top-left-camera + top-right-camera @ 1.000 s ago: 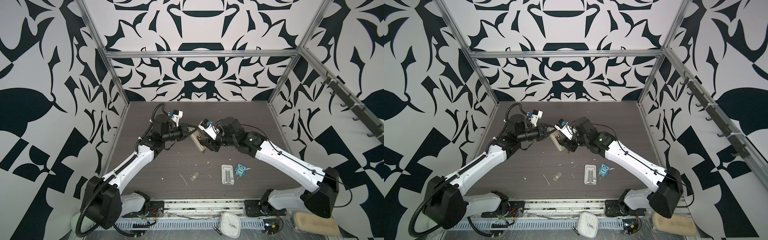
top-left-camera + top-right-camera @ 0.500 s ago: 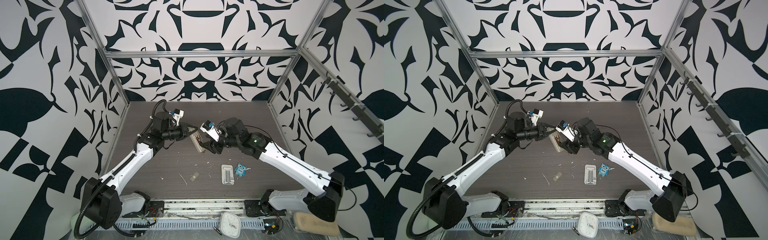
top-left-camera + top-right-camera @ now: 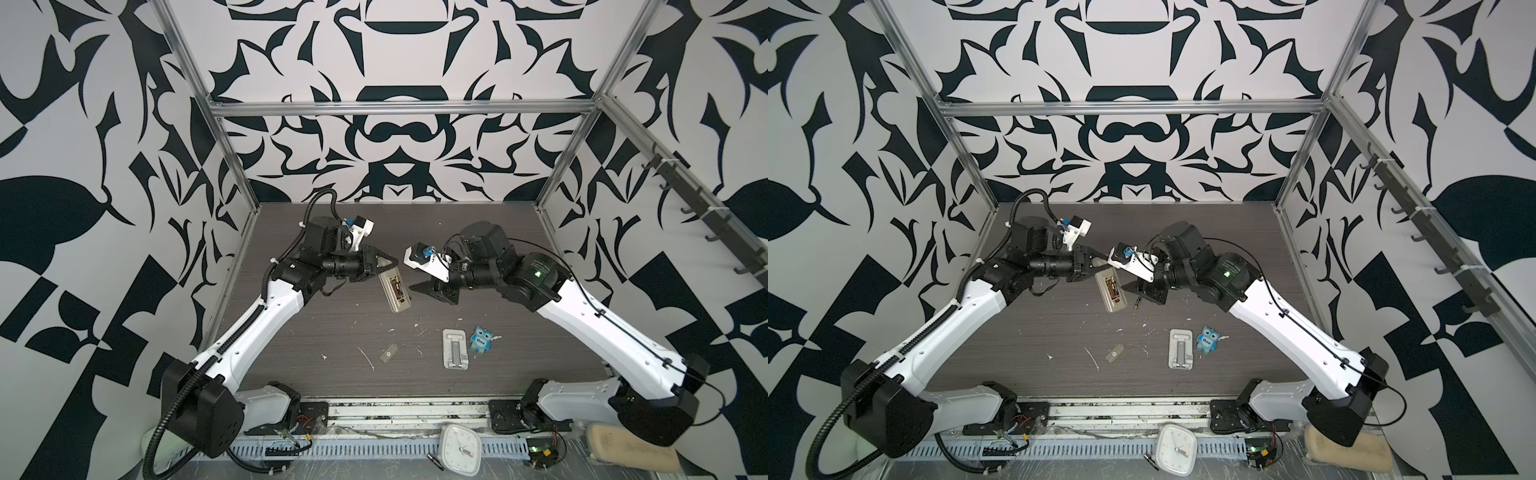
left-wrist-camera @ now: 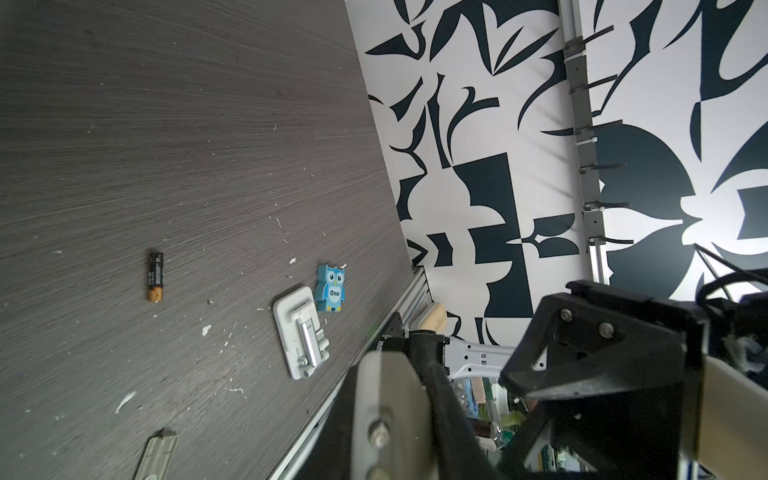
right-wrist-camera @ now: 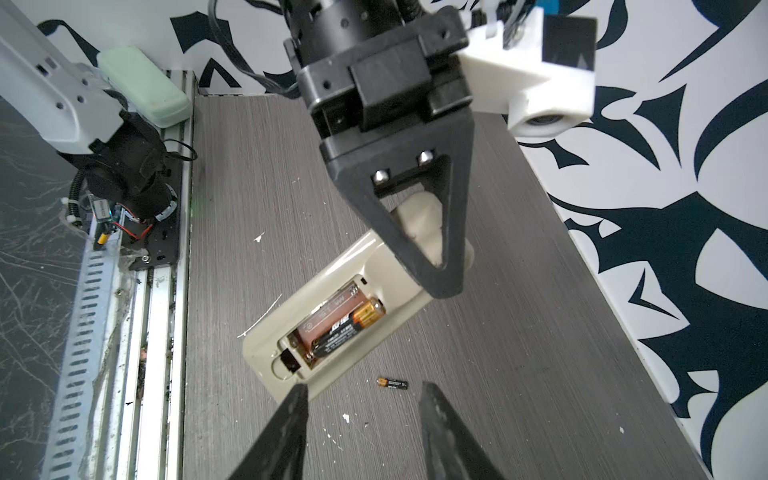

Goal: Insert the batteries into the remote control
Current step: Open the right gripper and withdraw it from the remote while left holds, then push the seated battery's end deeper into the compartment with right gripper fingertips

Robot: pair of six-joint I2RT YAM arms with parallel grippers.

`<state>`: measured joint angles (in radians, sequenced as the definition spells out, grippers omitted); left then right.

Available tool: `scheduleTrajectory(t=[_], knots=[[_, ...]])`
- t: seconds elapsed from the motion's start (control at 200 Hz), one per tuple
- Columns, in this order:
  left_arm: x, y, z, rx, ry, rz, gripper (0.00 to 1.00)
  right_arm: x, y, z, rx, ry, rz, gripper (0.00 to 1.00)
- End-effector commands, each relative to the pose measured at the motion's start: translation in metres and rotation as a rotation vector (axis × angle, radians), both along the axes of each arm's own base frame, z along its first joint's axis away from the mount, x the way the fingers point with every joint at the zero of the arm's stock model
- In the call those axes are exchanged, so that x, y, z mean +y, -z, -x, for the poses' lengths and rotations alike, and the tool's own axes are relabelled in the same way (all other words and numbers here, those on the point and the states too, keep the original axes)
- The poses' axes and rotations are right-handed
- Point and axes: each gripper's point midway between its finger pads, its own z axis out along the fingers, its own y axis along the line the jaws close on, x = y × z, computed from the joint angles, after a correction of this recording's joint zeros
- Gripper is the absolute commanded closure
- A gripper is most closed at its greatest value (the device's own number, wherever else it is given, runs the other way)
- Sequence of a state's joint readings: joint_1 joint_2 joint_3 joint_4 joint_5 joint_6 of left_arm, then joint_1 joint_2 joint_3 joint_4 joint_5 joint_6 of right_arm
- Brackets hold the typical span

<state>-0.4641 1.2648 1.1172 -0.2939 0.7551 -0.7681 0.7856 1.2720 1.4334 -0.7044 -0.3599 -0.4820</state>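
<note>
Right gripper (image 5: 363, 388) backed off, jaws apart, empty. Left gripper (image 3: 384, 266) clamped the remote (image 3: 397, 291); 1 battery (image 5: 392, 382) lay on the table (image 3: 332, 332).

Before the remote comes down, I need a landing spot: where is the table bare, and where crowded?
Bare: the table's near-left stretch between the left arm and the cover, and the far strip behind both arms. Crowded: near right, where stand and owl eraser sit side by side; a loose battery lies by the open right gripper.

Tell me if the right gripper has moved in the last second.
Yes. The right gripper has drawn back slightly to the right, away from the remote and nearer the stand's side of the table.
</note>
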Motion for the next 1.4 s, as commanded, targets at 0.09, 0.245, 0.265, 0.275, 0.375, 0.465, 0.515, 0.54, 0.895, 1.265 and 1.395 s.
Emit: scheduleTrajectory(t=[0.09, 0.245, 0.265, 0.275, 0.375, 0.465, 0.515, 0.54, 0.895, 1.265, 1.395], knots=[[0.000, 0.007, 0.006, 0.032, 0.054, -0.035, 1.00, 0.011, -0.002, 0.004, -0.031, -0.092, 0.015, 0.56], [0.001, 0.008, 0.008, 0.036, 0.060, -0.045, 1.00, 0.021, 0.002, 0.006, -0.038, -0.126, 0.029, 0.56], [0.001, 0.009, 0.008, 0.039, 0.061, -0.049, 1.00, 0.023, 0.001, 0.006, -0.038, -0.131, 0.029, 0.56], [0.001, 0.009, 0.008, 0.037, 0.062, -0.049, 1.00, 0.023, 0.001, 0.006, -0.040, -0.132, 0.029, 0.56], [0.002, 0.012, 0.009, 0.043, 0.068, -0.062, 1.00, 0.029, 0.002, 0.010, -0.037, -0.151, 0.035, 0.57], [0.002, 0.016, 0.010, 0.048, 0.074, -0.071, 1.00, 0.030, 0.007, 0.012, -0.036, -0.161, 0.050, 0.58], [0.002, 0.017, 0.011, 0.052, 0.079, -0.080, 1.00, 0.031, 0.010, 0.013, -0.037, -0.165, 0.059, 0.59], [0.002, 0.018, 0.011, 0.053, 0.082, -0.082, 1.00, 0.031, 0.011, 0.013, -0.036, -0.166, 0.062, 0.59], [0.001, 0.017, 0.012, 0.050, 0.097, -0.080, 1.00, 0.035, 0.025, 0.009, -0.058, -0.162, 0.114, 0.64], [0.001, 0.019, 0.014, 0.057, 0.109, -0.077, 1.00, 0.038, 0.028, 0.003, -0.065, -0.146, 0.124, 0.65], [0.001, 0.020, 0.016, 0.059, 0.111, -0.079, 1.00, 0.040, 0.029, 0.005, -0.059, -0.153, 0.123, 0.65]])
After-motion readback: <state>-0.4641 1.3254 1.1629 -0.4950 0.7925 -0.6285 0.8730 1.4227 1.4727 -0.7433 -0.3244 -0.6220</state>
